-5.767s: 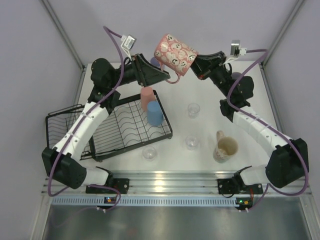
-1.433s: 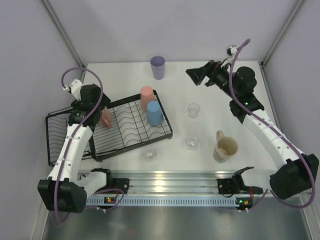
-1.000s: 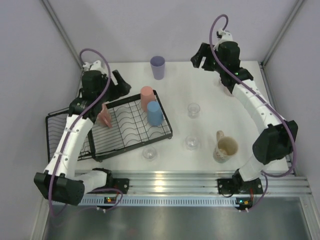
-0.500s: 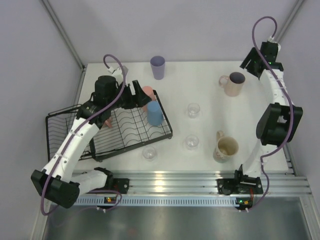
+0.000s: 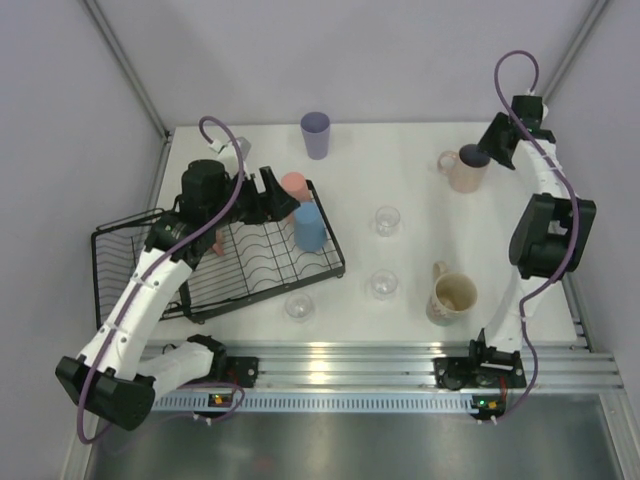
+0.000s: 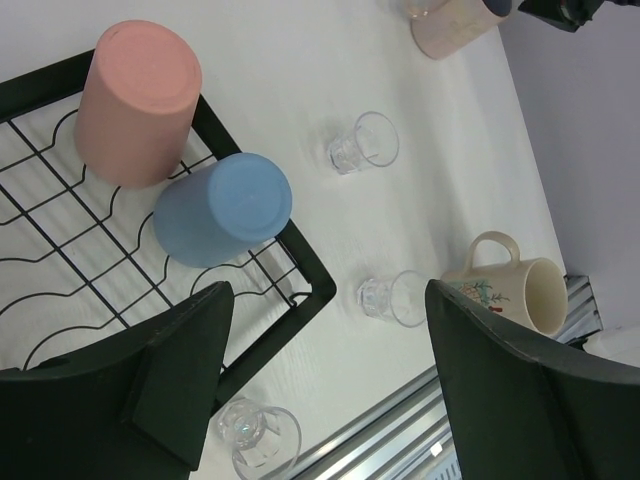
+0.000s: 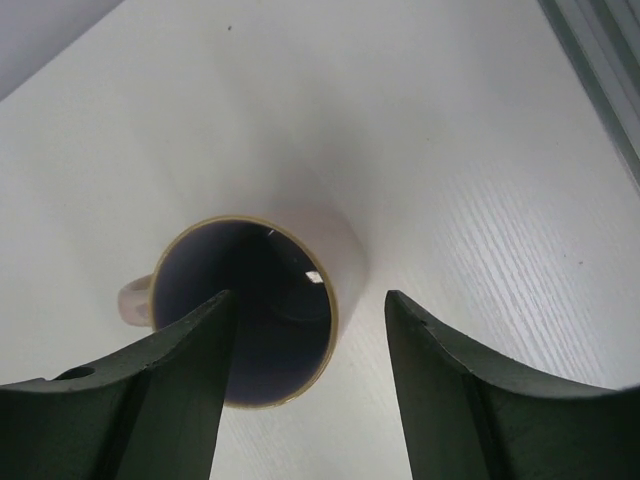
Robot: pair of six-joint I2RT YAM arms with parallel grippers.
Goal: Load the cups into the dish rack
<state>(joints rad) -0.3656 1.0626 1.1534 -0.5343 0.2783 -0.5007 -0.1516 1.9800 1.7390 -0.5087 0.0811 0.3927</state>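
Two tumblers, the salmon tumbler and the blue tumbler, stand upside down in the dish rack just ahead of the left pincer. Its jaws hang spread wide and hold nothing, with the clear glasses and the cream mug out on the table beyond its right finger. The right pincer is also spread, directly over the upright pink mug, whose rim shows between the fingers but is not pinched.
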